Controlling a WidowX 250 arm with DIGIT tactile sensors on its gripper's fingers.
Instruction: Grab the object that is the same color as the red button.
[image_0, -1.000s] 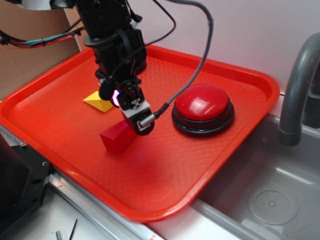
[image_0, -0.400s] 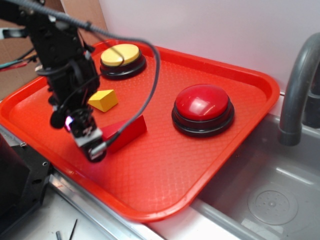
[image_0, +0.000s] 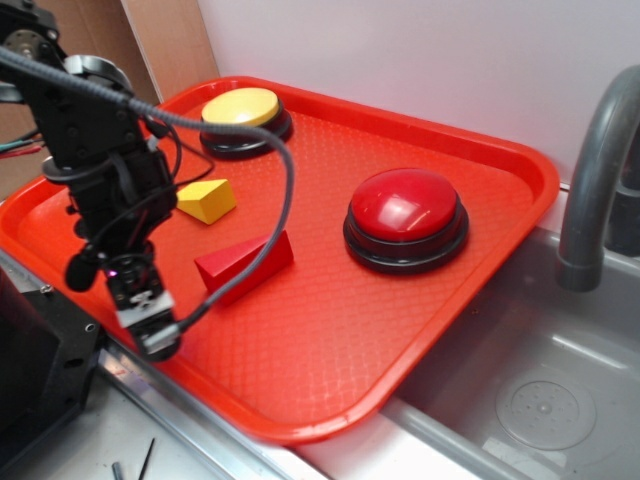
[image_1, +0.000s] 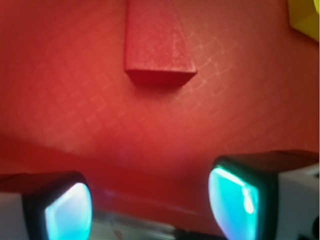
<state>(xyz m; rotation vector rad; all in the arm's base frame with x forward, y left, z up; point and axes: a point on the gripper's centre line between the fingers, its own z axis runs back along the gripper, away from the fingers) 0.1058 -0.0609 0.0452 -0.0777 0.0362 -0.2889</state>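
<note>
Setting: a red tray (image_0: 500, 150) is sitting on a metal counter beside a sink basin (image_0: 530, 390), with a pale wall behind and a grey faucet (image_0: 600, 170) at the right edge of the frame.

Change, left to right: the gripper (image_0: 140, 320) is now hanging at the lower left of the exterior frame, over the tray's near rim. A second ago it was down on the red wedge block (image_0: 245, 265), then left of it; it is pulling further away down-left. The jaws are standing apart with nothing between them; in the wrist view both lit cyan pads (image_1: 232, 197) are showing at the bottom, only tray and rim between.

The red wedge block is lying flat on the tray, left of centre, unheld, above and right of the gripper. The yellow wedge (image_0: 205, 200) is sitting just up-left of it, the yellow button (image_0: 242, 108) further up. The red button (image_0: 405, 215) is standing right of centre, well apart.

Judgement: the grasp is not holding; the block has turned and slid but is still on the tray, so a fresh approach looks needed.

Writing: no brands, labels or text are readable in either view.
</note>
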